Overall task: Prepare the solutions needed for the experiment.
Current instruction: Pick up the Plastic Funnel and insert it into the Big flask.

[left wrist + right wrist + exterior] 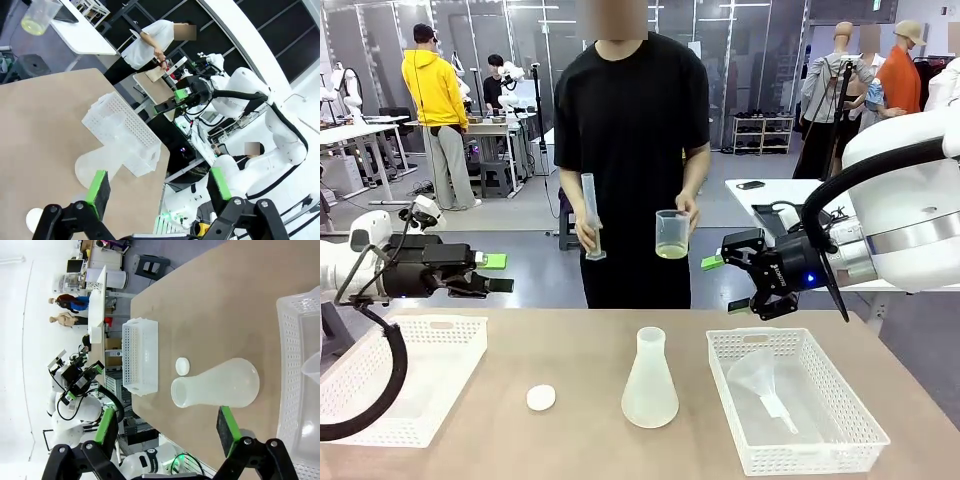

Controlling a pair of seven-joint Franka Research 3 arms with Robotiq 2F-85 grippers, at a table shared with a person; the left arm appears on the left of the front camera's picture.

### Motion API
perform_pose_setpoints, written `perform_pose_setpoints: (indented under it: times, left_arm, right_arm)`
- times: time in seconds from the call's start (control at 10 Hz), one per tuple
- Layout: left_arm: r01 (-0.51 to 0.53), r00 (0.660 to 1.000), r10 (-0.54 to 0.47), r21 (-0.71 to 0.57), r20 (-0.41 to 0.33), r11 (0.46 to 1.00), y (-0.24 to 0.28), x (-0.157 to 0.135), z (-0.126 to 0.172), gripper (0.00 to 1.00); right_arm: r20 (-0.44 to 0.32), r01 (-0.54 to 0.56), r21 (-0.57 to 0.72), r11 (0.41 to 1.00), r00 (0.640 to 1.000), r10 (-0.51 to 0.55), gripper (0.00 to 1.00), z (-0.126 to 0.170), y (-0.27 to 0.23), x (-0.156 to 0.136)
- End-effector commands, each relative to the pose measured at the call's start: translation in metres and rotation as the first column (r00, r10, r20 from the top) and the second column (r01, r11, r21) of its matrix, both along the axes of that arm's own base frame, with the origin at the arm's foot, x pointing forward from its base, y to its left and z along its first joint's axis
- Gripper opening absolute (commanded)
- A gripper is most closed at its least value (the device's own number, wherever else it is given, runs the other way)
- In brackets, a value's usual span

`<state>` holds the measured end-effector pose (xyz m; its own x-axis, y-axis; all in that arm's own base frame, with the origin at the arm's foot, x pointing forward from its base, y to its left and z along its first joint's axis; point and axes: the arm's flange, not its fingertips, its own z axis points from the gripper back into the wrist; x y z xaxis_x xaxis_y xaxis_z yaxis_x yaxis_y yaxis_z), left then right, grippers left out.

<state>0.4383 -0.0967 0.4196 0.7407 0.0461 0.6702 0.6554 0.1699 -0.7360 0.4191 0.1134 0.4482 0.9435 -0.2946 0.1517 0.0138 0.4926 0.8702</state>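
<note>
**A:** Is there any print we can read?

**B:** Hardly any. In the front view we see a short line of white lettering on the black body of the right gripper (723, 284), but it is too small for us to make out.

**A:** Where do we find the solution?

**B:** The solution (671, 251) is a shallow pale yellow layer at the bottom of a clear beaker (672, 228). The person at the far side of the table (570, 350) holds the beaker upright in one hand (687, 212), at waist height. Their other hand (586, 236) holds a tall clear measuring cylinder (592, 210), also upright.

**A:** And how do our arms stand?

**B:** Our left arm comes in level from the left. The left gripper (498, 273) points toward the middle, in the air above the left basket (430, 322). Its green-padded jaws are spread wide with nothing between them. Our right arm curves down from the right, and its gripper points left above the far rim of the right basket (760, 335). Those jaws are also spread wide and hold nothing. Both grippers are well apart from the beaker.

**A:** What do we see on the table below them?

**B:** A frosted conical flask (650, 385) stands upright between the two baskets. A small white round cap (541, 397) lies near it on the left. A clear funnel (760, 380) lies in the right basket.
</note>
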Motion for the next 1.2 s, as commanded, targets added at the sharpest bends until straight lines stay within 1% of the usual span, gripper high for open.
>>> perform_pose_setpoints:
  times: [0.0,0.1,0.2,0.3,0.4,0.5,0.7,0.8,0.9,1.0,1.1]
  left_arm:
    - [-0.027,1.000,0.027,0.069,-0.005,0.997,0.000,-0.005,0.008,1.00]
    - [0.000,1.000,0.000,0.000,0.000,1.000,0.000,0.000,0.000,1.00]
    - [0.073,0.996,-0.077,-0.098,-0.035,0.993,0.002,-0.001,0.001,1.00]
    - [0.094,0.995,-0.097,-0.114,-0.021,0.989,0.007,-0.001,0.001,1.00]
    - [0.127,0.992,-0.125,-0.150,0.025,0.981,0.014,0.004,-0.007,1.00]
    - [0.143,0.989,-0.133,-0.158,0.072,0.977,0.017,0.007,-0.015,1.00]
    - [0.097,0.987,-0.087,-0.065,0.135,0.993,0.012,0.026,-0.026,1.00]
    - [0.035,0.988,-0.030,-0.033,0.154,0.999,0.015,0.037,-0.029,1.00]
    - [-0.030,0.982,0.028,0.005,0.186,1.000,0.019,0.045,-0.026,1.00]
    - [-0.040,0.975,0.031,0.038,0.222,0.998,0.024,0.052,-0.020,1.00]
    - [-0.045,0.971,0.023,0.087,0.237,0.995,0.026,0.054,-0.013,1.00]
  right_arm:
    - [0.012,-0.002,-0.011,1.000,1.000,0.002,1.00,0.004,0.001,-0.002]
    - [0.000,0.000,0.000,1.000,1.000,0.000,1.00,0.000,0.000,0.000]
    - [-0.038,-0.015,0.032,0.999,0.999,0.016,1.00,-0.002,0.003,0.003]
    - [-0.046,-0.026,0.066,0.997,0.999,0.029,1.00,-0.004,0.005,0.006]
    - [-0.046,-0.034,0.078,0.996,0.998,0.037,1.00,-0.006,0.006,0.011]
    - [-0.051,-0.034,0.092,0.995,0.998,0.039,1.00,-0.005,0.009,0.015]
    - [-0.065,-0.042,0.107,0.993,0.997,0.049,1.00,-0.007,0.014,0.023]
    - [-0.070,-0.043,0.111,0.993,0.996,0.051,1.00,-0.007,0.017,0.026]
    - [-0.073,-0.045,0.115,0.992,0.996,0.053,1.00,-0.008,0.018,0.030]
    - [-0.077,-0.053,0.121,0.991,0.995,0.063,1.00,-0.007,0.020,0.030]
    - [-0.063,-0.051,0.092,0.994,0.996,0.057,1.00,-0.008,0.014,0.022]
